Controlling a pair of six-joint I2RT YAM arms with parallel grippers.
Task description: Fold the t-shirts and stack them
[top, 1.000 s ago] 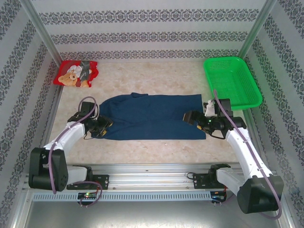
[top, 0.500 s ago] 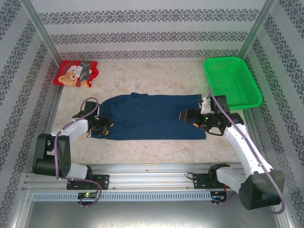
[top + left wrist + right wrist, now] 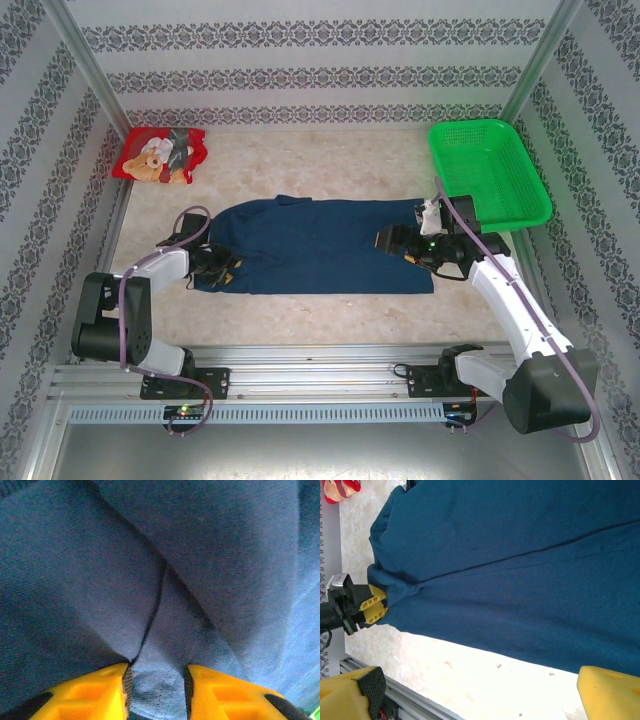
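We record, near side: left jaws closing on a bunched fold at the left end of the navy t-shirt (image 3: 320,250), which lies flat mid-table (image 3: 330,315). Right jaws wide open, empty, above its right end. Far corners: red t-shirt (image 3: 160,155) left, green basket (image 3: 490,170) right.

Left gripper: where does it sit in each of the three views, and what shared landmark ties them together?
Top external: the left gripper is left of centre, at the left end of the navy t-shirt.
Left wrist: its yellow fingers rise from the bottom edge, a navy fold between them.
Right wrist: the left gripper is small at the left edge, mid-height, closing on the shirt's far end.
Shared landmark: the navy t-shirt.
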